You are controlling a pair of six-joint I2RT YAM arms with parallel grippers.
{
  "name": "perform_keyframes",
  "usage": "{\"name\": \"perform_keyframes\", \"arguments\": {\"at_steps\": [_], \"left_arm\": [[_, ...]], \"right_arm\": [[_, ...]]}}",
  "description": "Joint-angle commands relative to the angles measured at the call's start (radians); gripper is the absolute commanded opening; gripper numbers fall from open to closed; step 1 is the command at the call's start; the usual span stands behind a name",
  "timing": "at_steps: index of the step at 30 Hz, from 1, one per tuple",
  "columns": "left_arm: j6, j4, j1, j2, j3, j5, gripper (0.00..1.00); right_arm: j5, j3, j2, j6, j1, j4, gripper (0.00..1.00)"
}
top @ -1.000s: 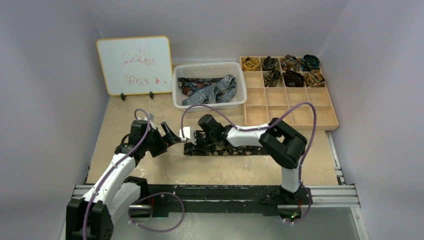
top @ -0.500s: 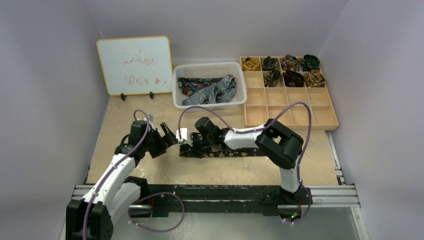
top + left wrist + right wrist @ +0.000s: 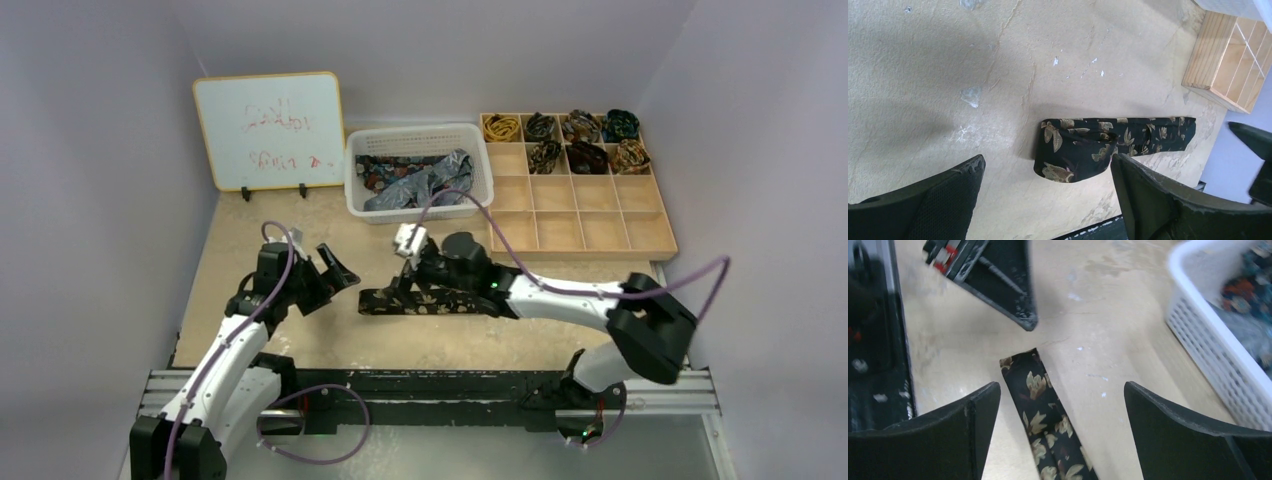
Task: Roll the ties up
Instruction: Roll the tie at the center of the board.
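Letting go, the right pincer (image 3: 402,284) has lifted, open, off the tie (image 3: 440,300), flat on the desk (image 3: 300,335) before the basket (image 3: 418,131); left pincer (image 3: 341,270) open too. Regrip the folded end squarely, roll tight.

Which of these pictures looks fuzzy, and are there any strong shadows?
Right wrist view: the white basket and left edge look smeared, the tie sharper. Left wrist view: crisp tie, soft shadows on the table. Top view: even light, no glare.

The tie (image 3: 385,302) seems partly hidden beneath the right arm (image 3: 560,293).
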Motion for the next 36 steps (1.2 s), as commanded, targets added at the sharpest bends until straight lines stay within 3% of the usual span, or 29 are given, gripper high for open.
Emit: {"name": "perform_keyframes", "arguments": {"at_steps": [1,4,6,9,13,26,36], "left_arm": [[-0.002,0.022,0.008,-0.011,-0.016,-0.005,0.95],[0.006,0.039,0.008,-0.016,-0.025,0.004,0.95],[0.009,0.051,0.008,-0.017,-0.034,0.009,0.95],[0.015,0.065,0.008,-0.020,-0.045,0.018,0.95],[0.024,0.096,0.008,-0.008,-0.062,0.034,0.95],[0.077,0.202,0.008,0.050,-0.112,0.137,0.93],[0.091,0.263,0.008,0.102,-0.135,0.207,0.89]], "right_arm": [[0.225,-0.183,-0.179,0.334,-0.037,0.243,0.99],[0.271,-0.272,-0.263,0.676,-0.098,0.256,0.99],[0.214,-0.285,-0.268,0.879,-0.151,0.191,0.99],[0.129,-0.265,-0.222,1.010,-0.187,0.085,0.97],[0.076,-0.346,-0.177,1.164,-0.185,0.255,0.87],[0.023,-0.193,0.062,1.178,-0.127,0.155,0.62],[0.026,-0.129,0.143,1.173,-0.122,0.071,0.52]]}}
